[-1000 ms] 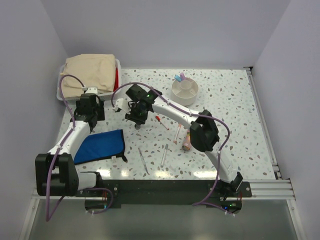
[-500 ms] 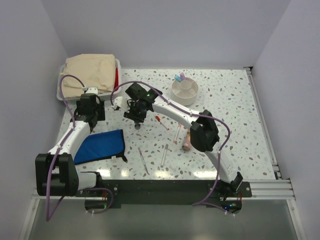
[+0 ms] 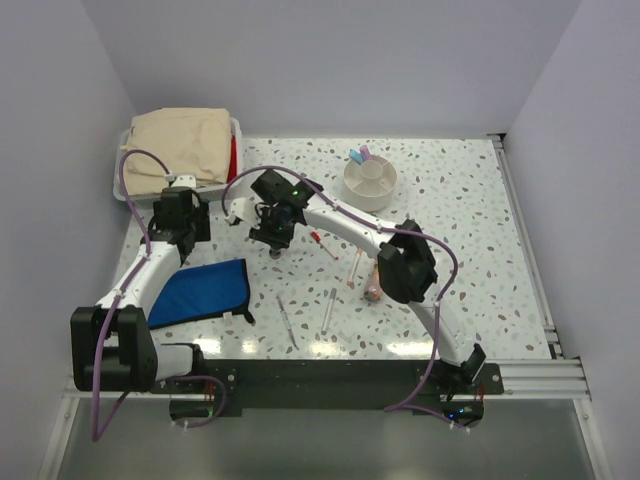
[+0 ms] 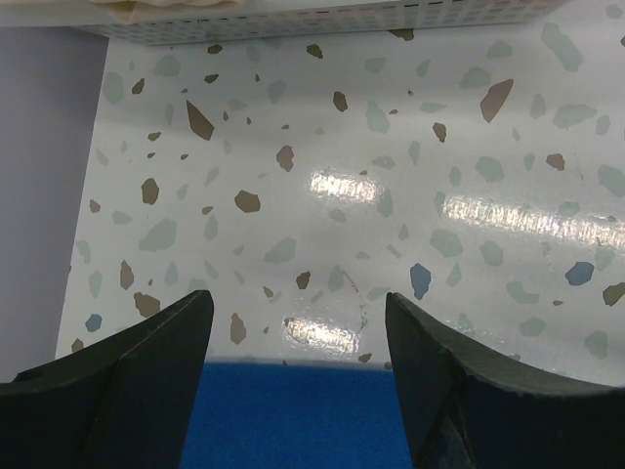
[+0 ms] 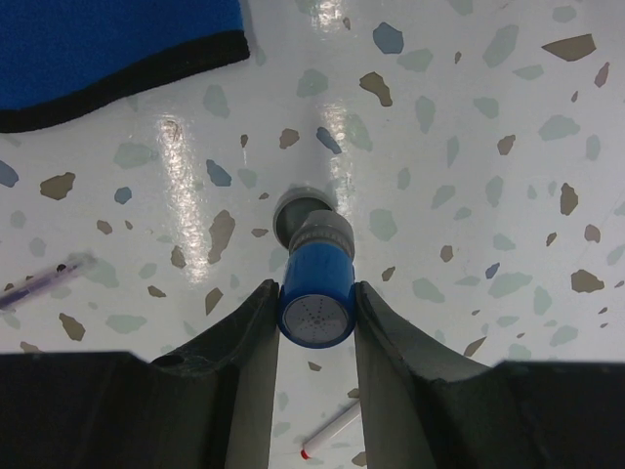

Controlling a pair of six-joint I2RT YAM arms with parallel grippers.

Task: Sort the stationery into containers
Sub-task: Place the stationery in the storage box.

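My right gripper (image 3: pixel 273 244) is shut on a blue-capped stick (image 5: pixel 314 285), held upright by its cap over the middle of the table; its grey body points down. My left gripper (image 3: pixel 178 240) is open and empty over the far edge of the blue pouch (image 4: pixel 293 415). The round white cup (image 3: pixel 370 182) stands at the back, with a blue and a pink item (image 3: pixel 358 155) in it. Slim pens (image 3: pixel 288 322) (image 3: pixel 328 310), a red-tipped pen (image 3: pixel 322 243) and a pink-red tube (image 3: pixel 372 290) lie loose on the table. The red-tipped pen also shows in the right wrist view (image 5: pixel 332 428).
The white bin (image 3: pixel 236 130) stands at the back left with a folded beige cloth (image 3: pixel 180 145) over it; its perforated wall shows in the left wrist view (image 4: pixel 322 20). The blue pouch (image 3: pixel 200 290) lies at the front left. A thin pen (image 5: pixel 39 280) lies in front of the right gripper.
My right gripper with the blue-capped stick has shifted slightly toward the front edge. The left arm has not moved.
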